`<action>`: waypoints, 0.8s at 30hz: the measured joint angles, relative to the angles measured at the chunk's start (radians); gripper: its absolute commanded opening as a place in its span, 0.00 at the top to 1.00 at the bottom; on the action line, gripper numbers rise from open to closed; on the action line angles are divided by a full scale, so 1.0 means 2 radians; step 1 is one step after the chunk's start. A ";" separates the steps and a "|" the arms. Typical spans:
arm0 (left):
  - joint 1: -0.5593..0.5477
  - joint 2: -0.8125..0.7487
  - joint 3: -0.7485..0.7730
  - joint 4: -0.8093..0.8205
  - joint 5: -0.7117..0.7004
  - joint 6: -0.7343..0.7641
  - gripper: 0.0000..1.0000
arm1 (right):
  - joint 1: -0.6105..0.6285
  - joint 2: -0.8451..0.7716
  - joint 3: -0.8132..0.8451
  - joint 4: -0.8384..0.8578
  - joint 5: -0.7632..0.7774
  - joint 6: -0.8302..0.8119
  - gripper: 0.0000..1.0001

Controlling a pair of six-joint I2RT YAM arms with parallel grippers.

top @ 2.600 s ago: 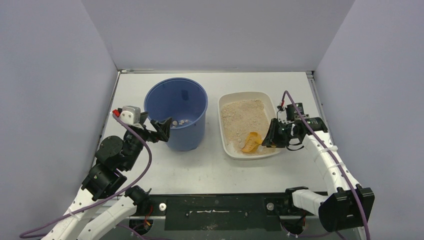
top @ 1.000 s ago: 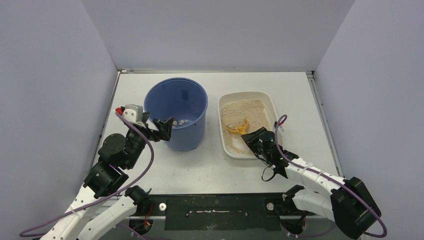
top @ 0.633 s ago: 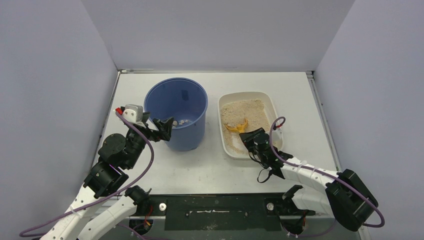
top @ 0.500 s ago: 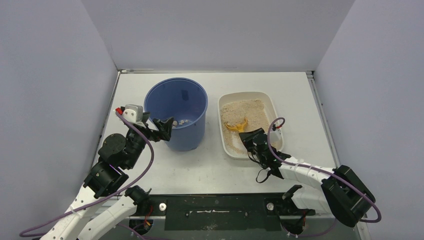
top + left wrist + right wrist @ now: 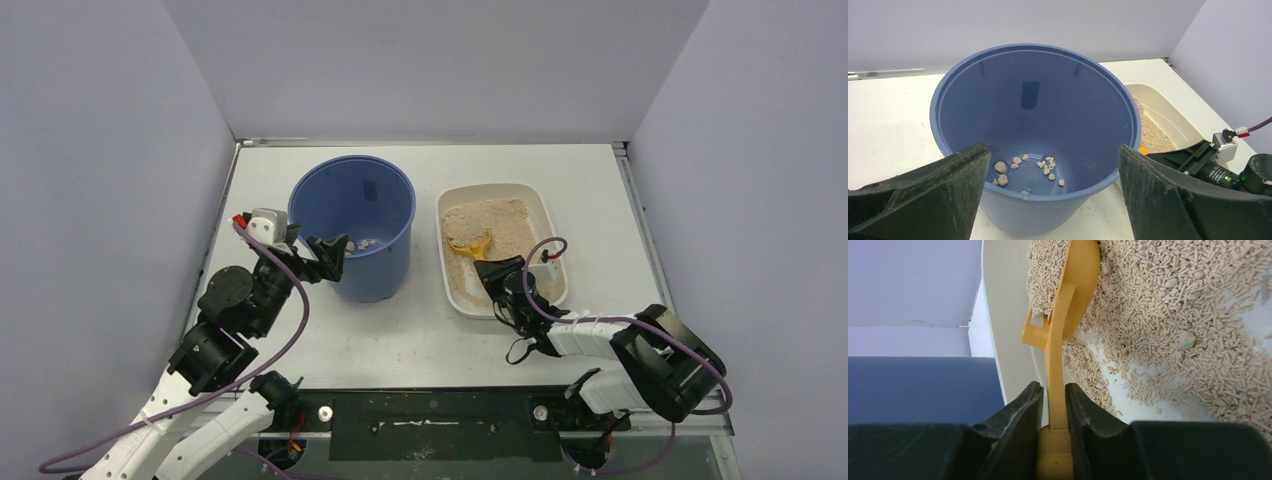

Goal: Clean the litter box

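Observation:
The cream litter box [image 5: 545,212] holds tan granules [image 5: 1168,300] and stands right of the blue bucket [image 5: 352,190]. My right gripper [image 5: 490,268] is shut on the handle of the orange scoop [image 5: 1065,315], whose head [image 5: 471,243] digs into the litter by the box's left wall [image 5: 1003,325]. A bare patch of the box floor [image 5: 1148,395] shows near the jaws. My left gripper [image 5: 332,248] is open, its fingers either side of the bucket's near rim [image 5: 1038,192]. Several pale clumps [image 5: 1023,167] lie on the bucket's floor.
The bucket [image 5: 1035,100] and the litter box [image 5: 1168,112] stand close together mid-table. Grey walls close in the left, back and right. The right arm [image 5: 600,335] lies low across the near right of the table [image 5: 420,340].
My right gripper swung from the box's right side toward its left side, carrying the scoop. The scoop head moved up the left side and dug into the litter. The left arm barely moved.

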 measured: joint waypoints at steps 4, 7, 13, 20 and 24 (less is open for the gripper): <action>0.000 0.001 0.000 0.000 0.000 0.000 0.03 | -0.013 0.011 -0.018 0.044 -0.019 -0.003 1.00; 0.000 0.001 0.000 0.000 0.000 0.000 0.03 | -0.025 0.017 -0.033 0.077 -0.037 -0.005 1.00; 0.000 0.005 0.000 0.000 0.000 0.000 0.03 | -0.059 0.024 -0.063 0.142 -0.089 -0.011 1.00; 0.000 0.012 0.000 0.000 0.000 0.000 0.03 | -0.080 0.024 -0.086 0.186 -0.127 -0.018 1.00; 0.000 0.014 0.000 0.000 0.000 0.000 0.03 | -0.087 0.024 -0.091 0.200 -0.145 -0.023 1.00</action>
